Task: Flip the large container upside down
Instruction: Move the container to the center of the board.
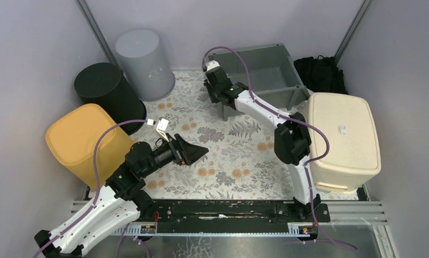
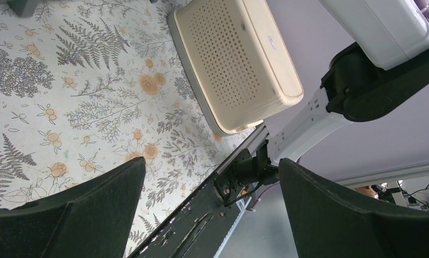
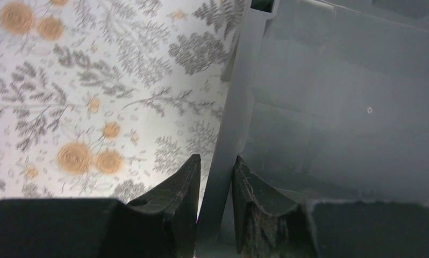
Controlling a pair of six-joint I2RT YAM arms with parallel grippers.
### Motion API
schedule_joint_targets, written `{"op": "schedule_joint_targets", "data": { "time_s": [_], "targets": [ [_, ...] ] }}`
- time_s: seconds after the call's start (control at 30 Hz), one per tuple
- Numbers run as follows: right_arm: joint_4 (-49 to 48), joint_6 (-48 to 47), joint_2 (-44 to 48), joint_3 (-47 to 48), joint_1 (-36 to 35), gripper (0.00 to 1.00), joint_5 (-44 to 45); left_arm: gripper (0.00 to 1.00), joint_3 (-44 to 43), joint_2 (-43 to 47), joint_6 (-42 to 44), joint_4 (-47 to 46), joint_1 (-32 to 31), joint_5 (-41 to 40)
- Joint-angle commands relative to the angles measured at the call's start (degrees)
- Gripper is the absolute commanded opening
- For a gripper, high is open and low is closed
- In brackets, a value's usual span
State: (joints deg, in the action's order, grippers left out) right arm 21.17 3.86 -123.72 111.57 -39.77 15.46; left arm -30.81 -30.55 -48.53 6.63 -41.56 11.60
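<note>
Closest to the lens in the right wrist view, the right gripper (image 3: 216, 159) has its two dark fingers on either side of a wall of the large grey container (image 3: 330, 107). One finger is outside over the floral tablecloth (image 3: 94, 80) and the other is inside the tub, and the jaws pinch the wall between them. From above, the container sits open side up at the far side of the table, with the right arm stretched out to its near left corner. An upside-down light grey bin (image 1: 142, 62) lies well to its left and a black bag (image 1: 322, 72) just to its right. The left gripper (image 1: 201, 152) hangs above the middle of the cloth with its jaws spread wide and nothing between them. A cream perforated basket (image 1: 344, 137) lies bottom up at the right edge of the table. A yellow bin (image 1: 80, 140) and a black bin (image 1: 102, 86) stand inverted on the left.
</note>
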Motion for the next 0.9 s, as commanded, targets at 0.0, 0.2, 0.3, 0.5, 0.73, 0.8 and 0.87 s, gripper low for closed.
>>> {"op": "schedule_joint_targets", "data": {
  "time_s": [0.0,0.2,0.3,0.5,0.73,0.8,0.87],
  "targets": [
    [2.1,-2.7,5.0,-3.9,-4.3,0.05,-7.7,1.0,-1.4,0.9,0.1,-0.4,0.5,-0.2],
    [2.8,-1.9,9.4,-9.3,-6.0,0.05,-10.8,1.0,-1.9,1.0,0.2,0.3,0.4,-0.6],
    [3.2,-1.8,11.7,-11.8,-6.7,0.06,-12.7,1.0,-2.1,1.0,0.3,0.5,0.5,-0.7],
    [3.8,-0.8,17.4,-19.3,-8.1,0.08,-16.0,1.0,-2.3,1.1,0.8,1.4,0.5,-1.5],
    [7.4,1.1,23.8,-26.7,-9.4,0.09,-19.2,1.0,-2.4,0.4,1.0,1.4,0.5,-1.5],
    [8.9,2.1,25.8,-28.2,-9.6,0.09,-19.6,1.0,-2.6,0.2,1.1,1.4,0.5,-1.3],
    [10.7,2.7,27.8,-29.3,-10.0,0.11,-20.0,1.0,-2.7,0.3,1.2,1.6,0.5,-1.4]
  ]
}}
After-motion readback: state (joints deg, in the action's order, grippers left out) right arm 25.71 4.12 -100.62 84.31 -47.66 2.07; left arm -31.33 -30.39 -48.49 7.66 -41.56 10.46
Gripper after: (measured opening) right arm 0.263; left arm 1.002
